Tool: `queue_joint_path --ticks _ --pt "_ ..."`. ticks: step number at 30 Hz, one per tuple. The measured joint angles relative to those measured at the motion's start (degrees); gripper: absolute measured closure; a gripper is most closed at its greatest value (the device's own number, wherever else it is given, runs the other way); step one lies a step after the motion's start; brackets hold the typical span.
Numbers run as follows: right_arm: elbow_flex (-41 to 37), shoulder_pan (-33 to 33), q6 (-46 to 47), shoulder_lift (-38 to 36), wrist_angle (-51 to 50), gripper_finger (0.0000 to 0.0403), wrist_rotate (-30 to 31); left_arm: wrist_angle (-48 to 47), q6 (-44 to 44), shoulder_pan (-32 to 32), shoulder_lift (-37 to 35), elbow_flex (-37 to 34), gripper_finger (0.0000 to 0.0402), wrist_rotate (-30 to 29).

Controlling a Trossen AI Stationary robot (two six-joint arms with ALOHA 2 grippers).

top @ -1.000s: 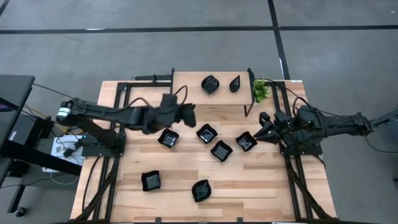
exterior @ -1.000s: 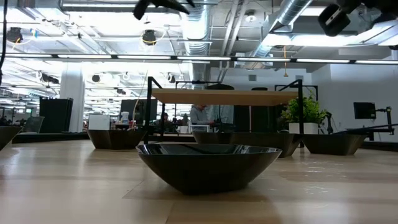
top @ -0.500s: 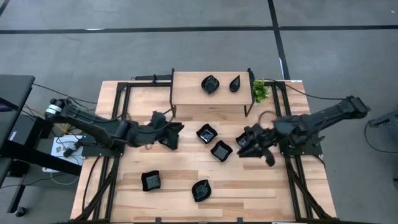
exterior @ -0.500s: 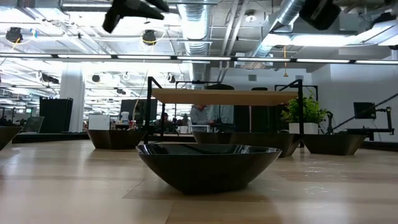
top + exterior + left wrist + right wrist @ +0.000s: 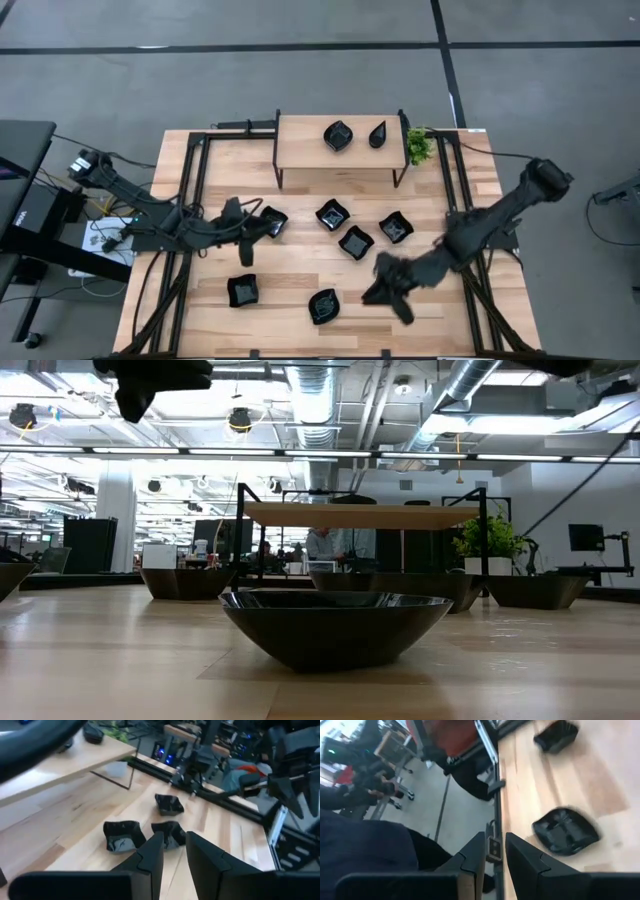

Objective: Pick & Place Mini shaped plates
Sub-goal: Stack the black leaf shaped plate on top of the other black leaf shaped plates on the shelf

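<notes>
Your left gripper (image 5: 243, 238) hangs above the table's (image 5: 300, 300) left half, just left of one plate (image 5: 271, 222). In its wrist view the two fingers (image 5: 150, 857) stand a narrow gap apart with nothing between them.

Your right gripper (image 5: 385, 285) hangs over the near middle of the table, just right of the nearest plate (image 5: 323, 306). Its fingers (image 5: 470, 852) also show a narrow gap and hold nothing; a plate (image 5: 565, 831) lies on the wood beyond them.

Six plates rest on the tabletop: the two named, a second near one at left (image 5: 243, 291), and three clustered at the centre (image 5: 333, 213) (image 5: 356, 242) (image 5: 395, 228). Two more sit on the raised shelf (image 5: 300, 150) at the far edge, a rounded plate (image 5: 338, 135) and a teardrop plate (image 5: 377, 133) to its right. A small plant (image 5: 418, 146) stands just right of the shelf.

In the low view the nearest plate (image 5: 333, 625) fills the foreground, with the shelf (image 5: 360, 514) behind it.
</notes>
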Motion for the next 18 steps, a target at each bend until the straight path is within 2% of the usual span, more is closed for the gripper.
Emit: queue_joint_path --ticks 9,14,18 --pt "11.2 0.8 14.2 19.1 -0.9 0.0339 0.8 0.3 5.4 -1.4 -0.4 -0.7 0.0317 11.2" --pt "16.5 0.5 17.6 25.9 -1.4 0.0344 0.3 1.6 5.5 -1.9 -0.3 -3.1 0.0317 11.5" --pt "18.4 0.1 21.8 27.9 -6.4 0.0345 -1.0 4.2 5.5 -3.5 -0.4 -4.6 0.0317 11.5"
